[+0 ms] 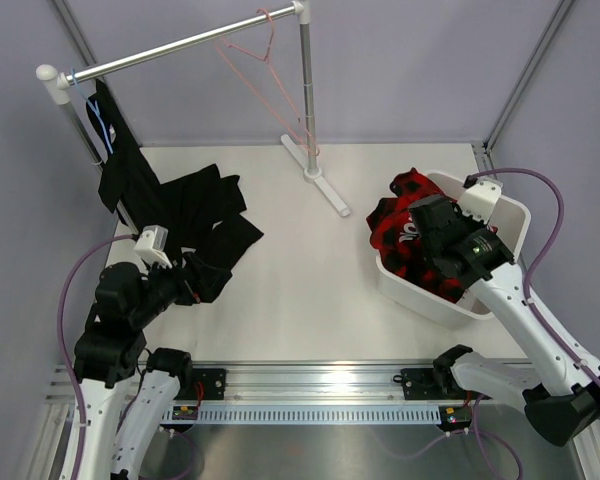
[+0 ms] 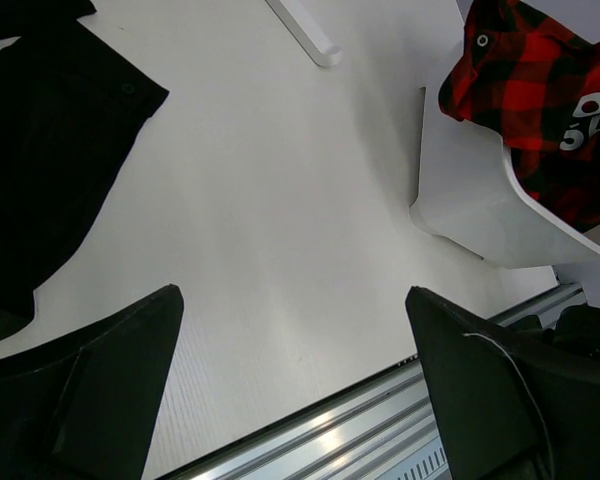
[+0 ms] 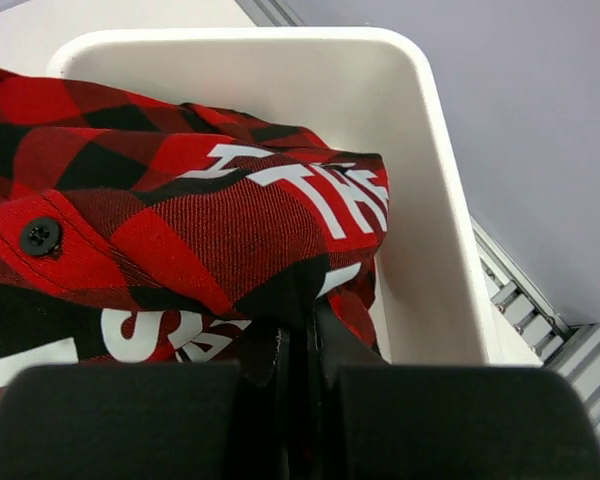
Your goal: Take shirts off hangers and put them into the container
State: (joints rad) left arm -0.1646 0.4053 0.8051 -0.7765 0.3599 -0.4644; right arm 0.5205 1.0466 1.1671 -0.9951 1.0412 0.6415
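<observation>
A: R pincer point(image 3: 298, 330) – status?

B: Fingers together, clamped on a fold of the plaid shirt point(image 3: 180, 200). Cloth runs straight into the slit betw. them. White lettering faces up just ahead of the tips.

A: Shirt posn?

B: Mostly inside the container point(image 3: 425, 200), bunched vs. its left side. Top view: part of it spills over the left rim twd the counter point(image 1: 300, 270). Container sits at the right side of the counter, R arm reaching in from above.

A: L pincer point(image 2: 292, 300)?

B: Fingers wide apart, nothing betw. them, only bare counter below. It is held well above the counter at the left side, next to the black shirt point(image 1: 195, 215).

A: Black shirt where?

B: Top end up on the blue hanger point(image 1: 100, 125), left end of the rail point(image 1: 180, 45). Lower part and sleeves lie spread on the counter. Contact w/ L pincer: cannot tell.

A: Other hanger?

B: Pink hanger point(image 1: 270, 70) bare, hooked on the rail nr the right upright.
</observation>
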